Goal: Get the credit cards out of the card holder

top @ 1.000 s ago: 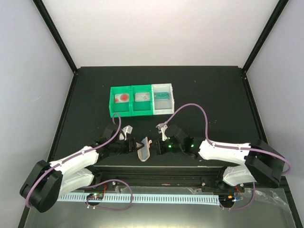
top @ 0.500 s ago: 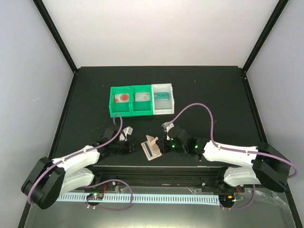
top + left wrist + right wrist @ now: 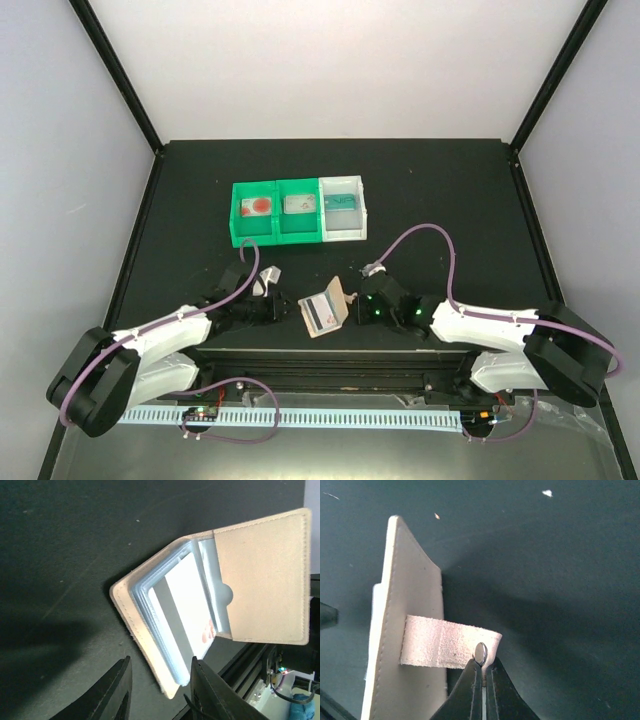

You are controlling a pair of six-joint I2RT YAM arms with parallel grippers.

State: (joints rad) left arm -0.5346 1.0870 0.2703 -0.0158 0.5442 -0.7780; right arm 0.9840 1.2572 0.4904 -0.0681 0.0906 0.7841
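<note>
Holding the flat tan-pink card holder (image 3: 260, 575) open by its strap (image 3: 440, 642), the right gripper (image 3: 482, 672) is clenched; the left gripper (image 3: 160, 661) gapes. A slipping strap would let it fall further open.

Bright overhead light glares off the card holder (image 3: 260, 575), casting soft shadows on the table (image 3: 60, 540).

Matt, suede-like card holder (image 3: 260, 575); glossy plastic sleeves (image 3: 207, 575) inside.

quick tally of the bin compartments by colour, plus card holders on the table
green compartments: 2
white compartments: 1
card holder: 1
total: 4
</note>
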